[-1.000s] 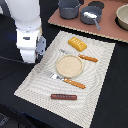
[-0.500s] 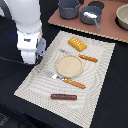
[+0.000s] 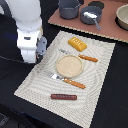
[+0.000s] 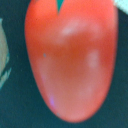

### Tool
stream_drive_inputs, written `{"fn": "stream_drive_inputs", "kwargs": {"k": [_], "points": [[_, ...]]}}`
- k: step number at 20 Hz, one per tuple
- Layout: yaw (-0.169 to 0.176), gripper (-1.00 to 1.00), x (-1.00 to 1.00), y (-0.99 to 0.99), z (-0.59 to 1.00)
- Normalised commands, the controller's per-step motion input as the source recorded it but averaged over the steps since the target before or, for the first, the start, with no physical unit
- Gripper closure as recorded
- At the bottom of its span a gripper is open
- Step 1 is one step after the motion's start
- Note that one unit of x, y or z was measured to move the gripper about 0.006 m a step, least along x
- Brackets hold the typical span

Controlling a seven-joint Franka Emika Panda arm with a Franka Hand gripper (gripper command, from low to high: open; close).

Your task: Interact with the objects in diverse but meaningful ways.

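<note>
The white Franka Panda arm (image 3: 26, 20) fills the upper part of the exterior view's left, its thick rounded links descending from the top edge. Below them sits the boxy white wrist housing (image 3: 27, 47) with a dark grey camera module (image 3: 41, 46) fixed to its side, towards the exterior view's right. The arm points steeply downward. The fingers lie under the wrist housing and cannot be made out in the exterior view. The wrist view shows no part of them either, so whether they are spread or closed cannot be told.
</note>
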Motion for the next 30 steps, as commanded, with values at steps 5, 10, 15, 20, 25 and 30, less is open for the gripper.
{"fn": "stream_drive_inputs", "kwargs": {"k": [5, 10, 15, 20, 25, 30], "points": [[-0.102, -1.0, 0.55, 0.15, 0.7], [-0.025, -1.0, 0.88, -0.04, 0.5], [0.0, -1.0, 0.95, -0.26, 0.38], [0.0, -1.0, 0.77, -0.34, 0.4], [0.0, -1.0, 0.78, -0.35, 0.43], [0.0, -1.0, 0.64, -0.4, 0.48]]}}
